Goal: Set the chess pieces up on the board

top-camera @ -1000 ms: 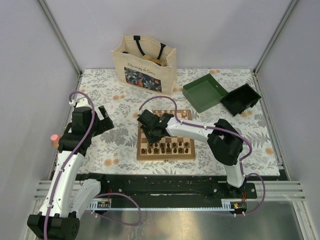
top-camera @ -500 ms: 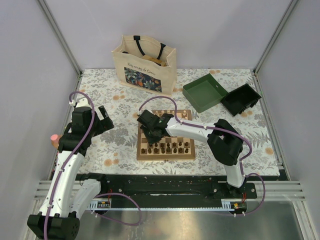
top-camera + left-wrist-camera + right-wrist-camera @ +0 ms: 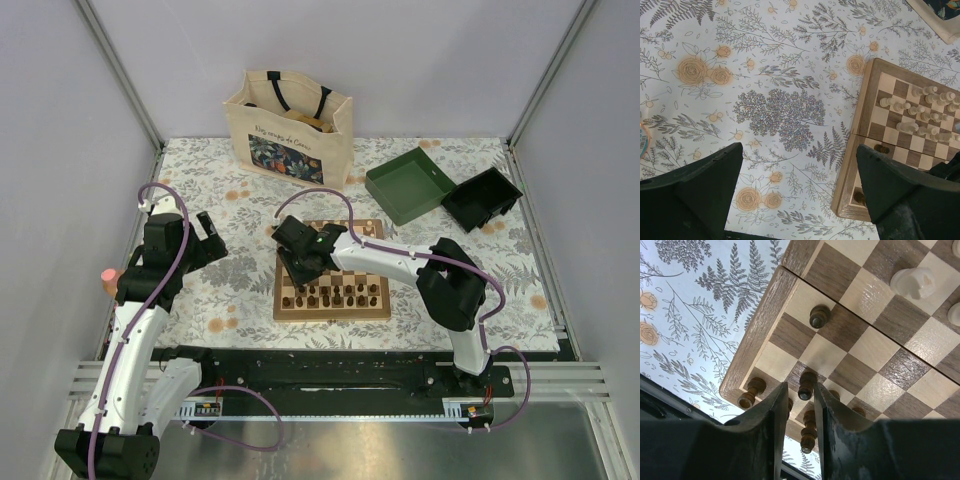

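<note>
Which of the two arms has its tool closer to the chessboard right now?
Right. The right tool hangs directly over the chessboard, at its left side, just above the dark pieces. The left tool hovers over the flowered tablecloth, off to the left and apart from it.

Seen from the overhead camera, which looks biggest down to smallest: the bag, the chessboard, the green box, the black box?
Largest to smallest:
1. bag, only narrowly ahead; it stands upright, nearer the camera, so this is unsure
2. board
3. green box
4. black box, nearly matching the green one
</note>
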